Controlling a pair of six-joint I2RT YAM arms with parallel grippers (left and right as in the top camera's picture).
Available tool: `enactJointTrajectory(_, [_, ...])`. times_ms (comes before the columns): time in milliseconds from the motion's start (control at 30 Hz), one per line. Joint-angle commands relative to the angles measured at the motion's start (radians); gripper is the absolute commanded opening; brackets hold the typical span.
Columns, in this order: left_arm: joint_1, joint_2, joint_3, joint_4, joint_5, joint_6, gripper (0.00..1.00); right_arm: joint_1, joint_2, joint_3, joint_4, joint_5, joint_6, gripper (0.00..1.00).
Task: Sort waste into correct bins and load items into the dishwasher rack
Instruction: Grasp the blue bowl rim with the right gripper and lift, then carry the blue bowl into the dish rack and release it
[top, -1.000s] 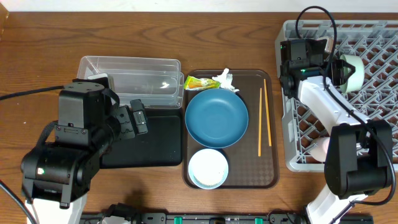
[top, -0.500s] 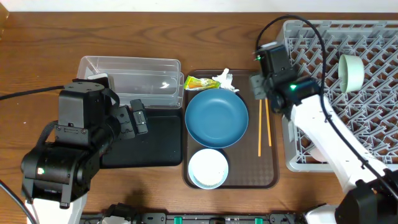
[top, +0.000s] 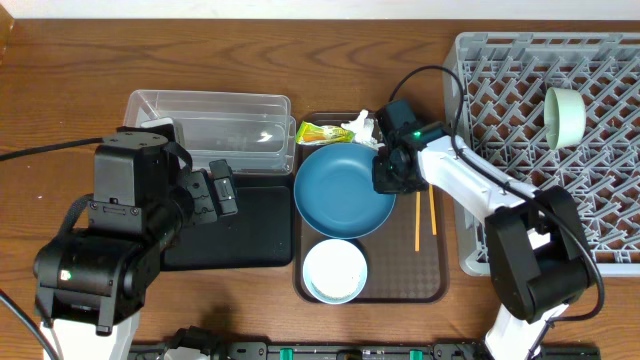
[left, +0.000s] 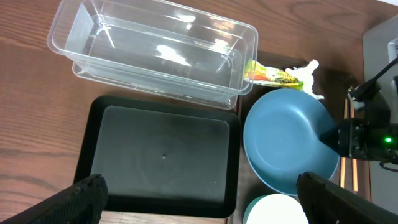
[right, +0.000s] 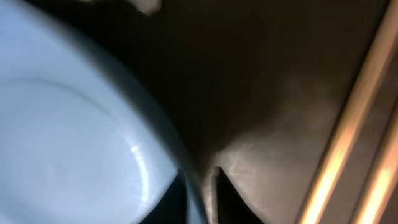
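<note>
The large blue bowl (top: 340, 190) lies on the brown tray (top: 400, 285), above the white bowl (top: 335, 268). My right gripper (top: 388, 172) is at the blue bowl's right rim. In the right wrist view its two dark tips (right: 200, 190) pinch that rim (right: 74, 124) between them. The chopsticks (top: 425, 195) lie just to its right. A yellow-green wrapper (top: 322, 132) and a white tissue (top: 360, 126) sit at the tray's top edge. A pale-green bowl (top: 566, 115) stands on edge in the grey rack (top: 500, 60). My left gripper (left: 199, 202) hangs open over the black tray (left: 161, 149).
The clear tub (top: 210, 120) stands behind the black tray (top: 245, 225), left of the brown tray. The rack fills the right side of the table. The right arm's cable loops over the rack's left edge.
The right arm swung left from the rack, leaving the pale-green bowl there, came down at the blue bowl's right rim, and its jaws closed on it. The left arm stayed still.
</note>
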Motion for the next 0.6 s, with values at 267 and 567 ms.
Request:
enactJointTrajectory(267, [0.005, -0.002, 0.010, -0.003, -0.012, 0.002, 1.00, -0.049, -0.154, -0.001, -0.078, 0.120, 0.033, 0.01])
enactJointTrajectory(567, [0.005, -0.002, 0.010, -0.003, -0.012, 0.002, 1.00, -0.103, -0.532, -0.001, -0.075, 0.684, -0.039, 0.01])
